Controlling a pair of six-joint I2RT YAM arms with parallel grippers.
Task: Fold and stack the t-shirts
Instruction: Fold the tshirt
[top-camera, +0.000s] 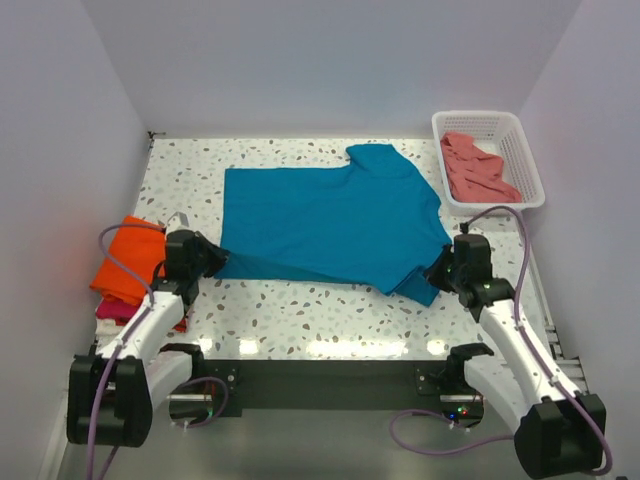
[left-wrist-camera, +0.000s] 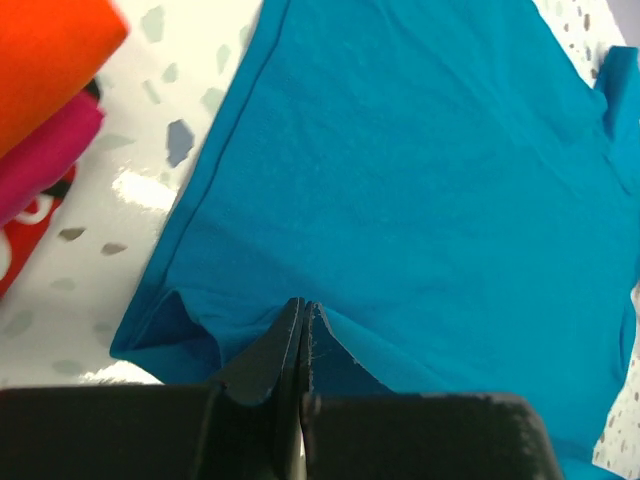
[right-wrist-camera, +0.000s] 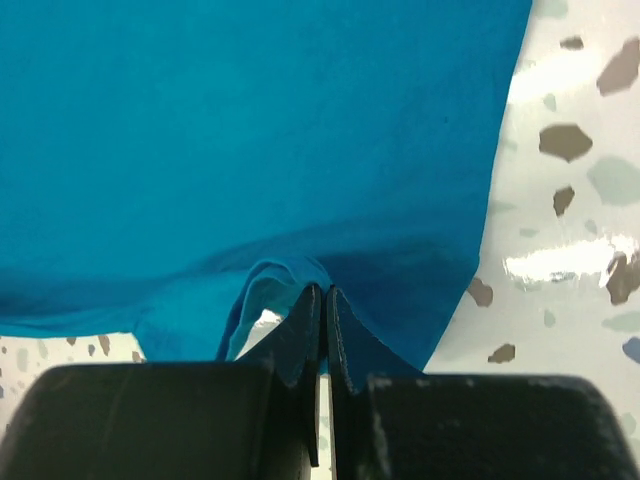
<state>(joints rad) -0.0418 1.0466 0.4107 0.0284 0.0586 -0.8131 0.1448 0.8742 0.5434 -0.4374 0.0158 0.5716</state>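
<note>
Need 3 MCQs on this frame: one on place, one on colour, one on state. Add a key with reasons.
1. Where is the salmon-pink shirt?
A) in the white basket
B) folded at the far left corner
C) flat at the centre

2. Which colour of shirt lies topmost at the left?
A) magenta
B) orange
C) white

3. How do the left gripper and right gripper stand on the teal shirt?
A) both open
B) both shut on its near edge
C) one open, one shut

Key:
1 A: it lies crumpled inside the basket.
2 B: the orange shirt sits over the magenta shirt.
3 B: both wrist views show jaws pinched together on teal cloth.
</note>
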